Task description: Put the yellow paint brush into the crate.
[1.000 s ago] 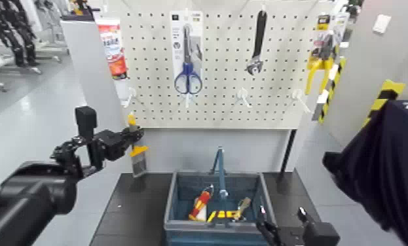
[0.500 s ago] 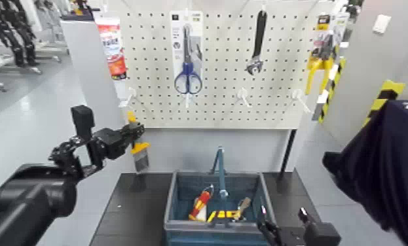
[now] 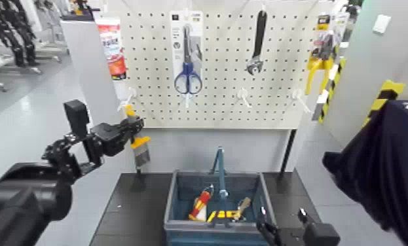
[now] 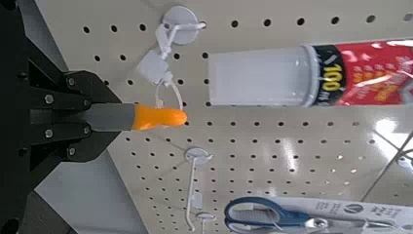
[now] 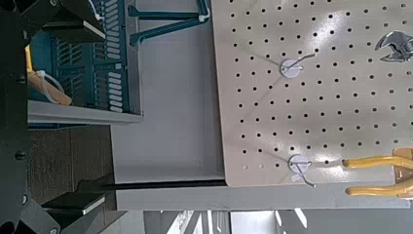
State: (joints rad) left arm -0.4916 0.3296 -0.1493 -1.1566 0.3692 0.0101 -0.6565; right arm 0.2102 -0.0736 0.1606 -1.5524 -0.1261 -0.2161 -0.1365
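My left gripper [image 3: 131,133] is shut on the grey handle of the yellow paint brush [image 3: 139,142], which hangs upright in front of the pegboard with its bristles down. It is left of the crate [image 3: 173,196] and well above the table. In the left wrist view the brush's yellow tip [image 4: 159,117] sticks out past my black fingers [image 4: 58,117], close to a white peg hook [image 4: 179,19] and a thin white loop. The crate's teal handle [image 3: 219,171] stands upright. My right gripper [image 3: 282,226] waits open, low by the crate's near right corner.
On the pegboard [image 3: 219,98] hang blue scissors [image 3: 188,78], a black wrench [image 3: 258,42], yellow-handled pliers [image 3: 319,55] and a red-and-white tube [image 3: 112,49]. A red-and-yellow tool [image 3: 200,203] and other tools lie in the crate. A dark cloth [image 3: 386,170] fills the right side.
My left gripper has risen a little and drawn slightly left along the pegboard, carrying the brush with it. The right gripper and the crate have stayed put.
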